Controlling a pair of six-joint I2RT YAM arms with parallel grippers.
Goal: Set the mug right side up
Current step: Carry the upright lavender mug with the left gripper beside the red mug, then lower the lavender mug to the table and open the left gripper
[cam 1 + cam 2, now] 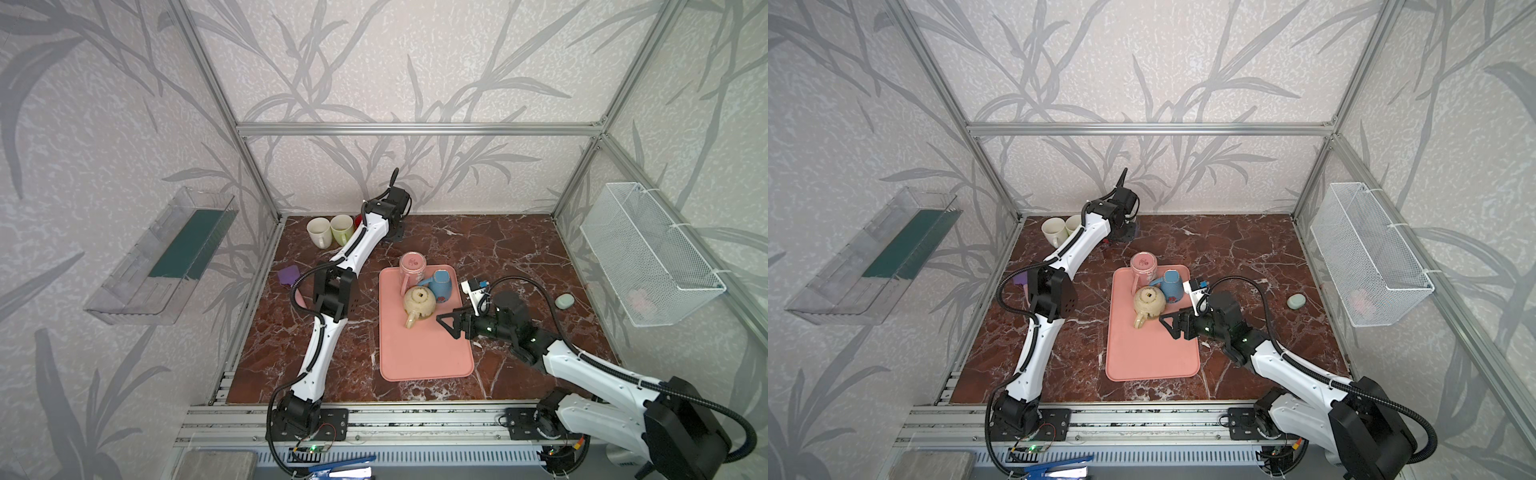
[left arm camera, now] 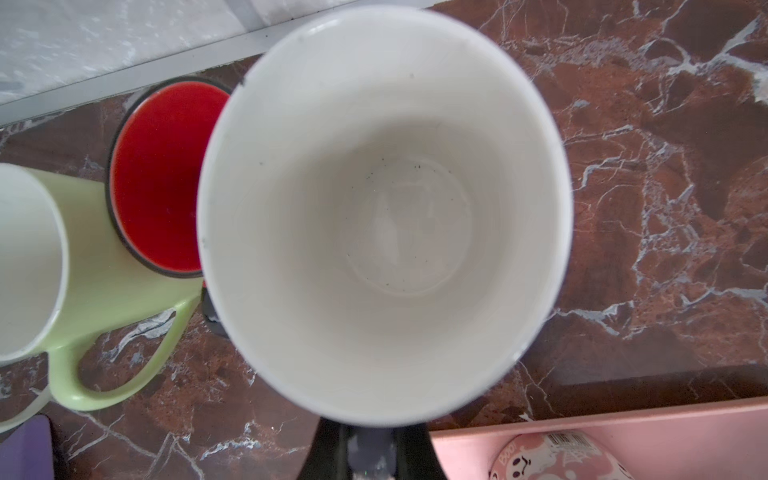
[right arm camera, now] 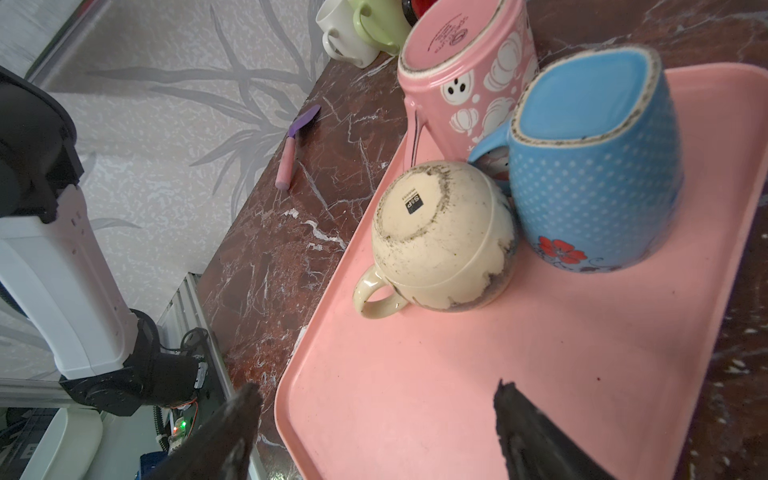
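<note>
I am holding my right pincer [image 3: 376, 388] wide and empty, low over a bare part of the pink tray [image 3: 540, 353]. The cream mug [image 3: 440, 237] is standing straight ahead of the jaws, mouth down on the tray and base up, so its long axis is running upright. Its handle [image 3: 374, 295] is sticking out sideways to my line of approach, toward the front edge of the table [image 3: 291, 249]. The blue mug [image 3: 594, 199] is sitting beside it, touching or nearly so. The pink mug [image 3: 469, 83] is standing beyond, and both are likewise inverted.

I am judging the cream mug to be the one to turn, since it is nearest the open jaws. The coming move is likely calling for a grip across the body or handle. A lift clear should come before any roll, as the blue mug is leaving little room.

My left pincer [image 2: 370, 453] is closed on the rim side of a white-lined mug [image 2: 386, 208]; wall or handle, I cannot tell. That mug is upright at the back of the table, well apart from the tray. The right arm is nearer.
</note>
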